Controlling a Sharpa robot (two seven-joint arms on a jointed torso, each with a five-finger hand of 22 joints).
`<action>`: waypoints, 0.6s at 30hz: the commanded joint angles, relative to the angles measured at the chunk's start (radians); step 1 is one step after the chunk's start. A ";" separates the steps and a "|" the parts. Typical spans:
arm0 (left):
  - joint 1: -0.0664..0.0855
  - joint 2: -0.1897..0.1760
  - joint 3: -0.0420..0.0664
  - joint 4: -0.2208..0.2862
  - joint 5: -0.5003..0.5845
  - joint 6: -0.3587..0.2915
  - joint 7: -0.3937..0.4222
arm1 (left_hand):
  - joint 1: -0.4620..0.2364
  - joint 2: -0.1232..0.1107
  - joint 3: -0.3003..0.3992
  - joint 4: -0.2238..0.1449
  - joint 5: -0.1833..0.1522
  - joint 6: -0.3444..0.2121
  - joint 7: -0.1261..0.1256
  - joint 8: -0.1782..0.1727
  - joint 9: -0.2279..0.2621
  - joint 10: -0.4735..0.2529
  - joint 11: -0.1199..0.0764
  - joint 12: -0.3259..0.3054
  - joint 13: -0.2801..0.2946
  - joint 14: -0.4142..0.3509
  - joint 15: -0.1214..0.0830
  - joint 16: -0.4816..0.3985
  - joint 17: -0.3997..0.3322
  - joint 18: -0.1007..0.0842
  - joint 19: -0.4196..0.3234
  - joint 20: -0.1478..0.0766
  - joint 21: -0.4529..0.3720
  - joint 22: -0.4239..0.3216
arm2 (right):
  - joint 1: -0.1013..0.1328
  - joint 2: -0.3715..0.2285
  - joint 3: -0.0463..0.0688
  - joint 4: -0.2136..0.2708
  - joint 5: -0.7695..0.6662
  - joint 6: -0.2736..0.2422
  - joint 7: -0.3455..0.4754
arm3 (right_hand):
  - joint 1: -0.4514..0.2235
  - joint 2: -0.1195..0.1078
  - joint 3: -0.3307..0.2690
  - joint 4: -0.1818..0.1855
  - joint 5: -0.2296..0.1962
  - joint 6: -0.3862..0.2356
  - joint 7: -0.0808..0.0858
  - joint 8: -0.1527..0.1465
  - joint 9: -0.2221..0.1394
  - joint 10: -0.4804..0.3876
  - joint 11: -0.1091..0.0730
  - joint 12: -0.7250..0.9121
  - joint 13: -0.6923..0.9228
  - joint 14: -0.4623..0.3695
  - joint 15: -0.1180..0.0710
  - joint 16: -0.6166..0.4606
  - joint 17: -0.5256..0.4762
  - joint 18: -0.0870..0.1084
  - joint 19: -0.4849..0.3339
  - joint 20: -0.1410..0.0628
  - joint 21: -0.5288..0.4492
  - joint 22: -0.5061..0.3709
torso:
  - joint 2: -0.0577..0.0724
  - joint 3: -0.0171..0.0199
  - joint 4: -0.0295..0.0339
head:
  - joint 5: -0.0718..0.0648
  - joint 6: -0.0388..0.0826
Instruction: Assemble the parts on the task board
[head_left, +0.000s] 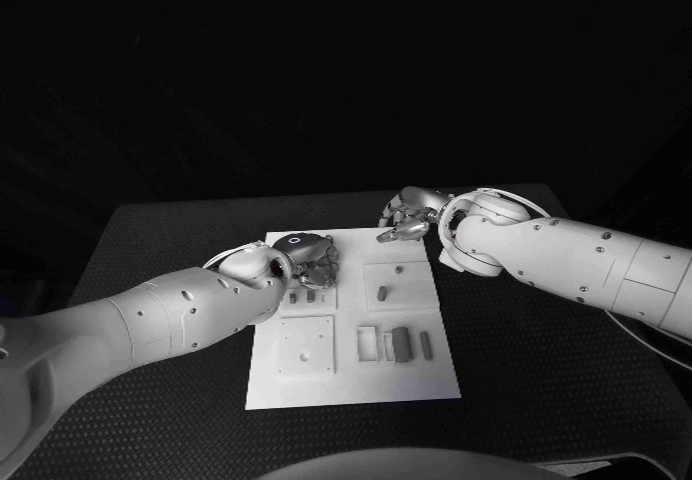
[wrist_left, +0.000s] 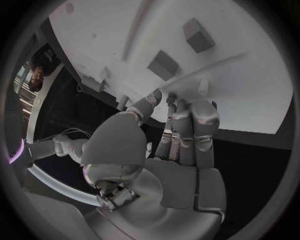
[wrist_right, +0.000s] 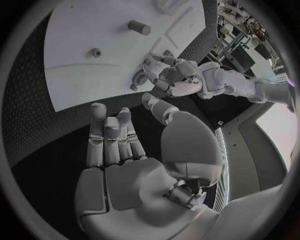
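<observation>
The white task board (head_left: 353, 385) lies in the middle of the table. My left hand (head_left: 306, 258) hangs over its far left section, fingers pointing down. In the left wrist view the fingertips (wrist_left: 181, 102) touch the board (wrist_left: 250, 75) beside a small upright peg (wrist_left: 203, 86), with the thumb close to them; whether anything is pinched is hidden. Three small pieces (head_left: 303, 296) stand just nearer than the hand. My right hand (head_left: 408, 215) hovers at the board's far right edge, and its palm and fingers (wrist_right: 125, 150) are spread and hold nothing.
Two round pegs stand in the right middle section. Two open frames (head_left: 398, 344), a block and a thin bar lie in the near right section, and a square plate (head_left: 306, 345) lies in the near left one. Black table (head_left: 548, 380) surrounds the board.
</observation>
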 joint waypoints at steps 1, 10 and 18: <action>-0.004 0.004 -0.002 -0.003 0.004 0.000 -0.004 | 0.004 0.012 0.008 -0.001 0.001 0.002 0.009 -0.004 -0.002 0.013 -0.001 0.005 -0.002 -0.005 0.001 0.005 -0.003 0.162 0.031 0.003 -0.001 0.002 | 0.000 0.002 0.000 0.001 -0.003 0.007 0.007 | -0.002 0.011 -0.001 0.002 -0.003 -0.001 0.007 0.007 -0.001 -0.002 -0.004 0.005 -0.001 0.000 0.001 0.003 -0.001 0.012 0.003 -0.006 -0.002 0.017 | 0.000 -0.0002 0.0004 | 0.000 0.000; -0.005 0.009 -0.002 -0.004 0.001 -0.001 -0.005 | 0.013 0.020 0.023 0.001 0.001 0.030 0.020 0.006 -0.004 0.066 -0.013 0.019 0.001 -0.008 -0.009 0.017 -0.020 0.162 0.031 -0.006 0.003 0.006 | 0.000 0.003 0.000 0.001 -0.003 0.008 0.007 | -0.002 0.011 -0.001 0.002 -0.003 -0.002 0.007 0.007 -0.001 -0.002 -0.004 0.005 -0.001 0.000 0.001 0.003 -0.001 0.012 0.003 -0.006 -0.002 0.017 | 0.000 -0.0011 0.0008 | 0.001 -0.002; -0.009 0.012 -0.001 -0.006 -0.010 0.009 -0.011 | 0.039 0.022 0.053 -0.006 0.000 0.060 0.027 0.015 -0.005 0.099 -0.016 0.023 0.006 -0.008 -0.012 0.028 -0.036 0.162 0.032 -0.007 0.008 0.011 | 0.000 0.005 0.000 0.000 -0.003 0.008 0.007 | -0.002 0.011 -0.001 0.002 -0.003 -0.002 0.007 0.007 -0.002 -0.001 -0.004 0.005 -0.001 0.001 0.001 0.003 -0.001 0.012 0.003 -0.006 -0.002 0.017 | 0.000 -0.0009 0.0000 | 0.001 -0.002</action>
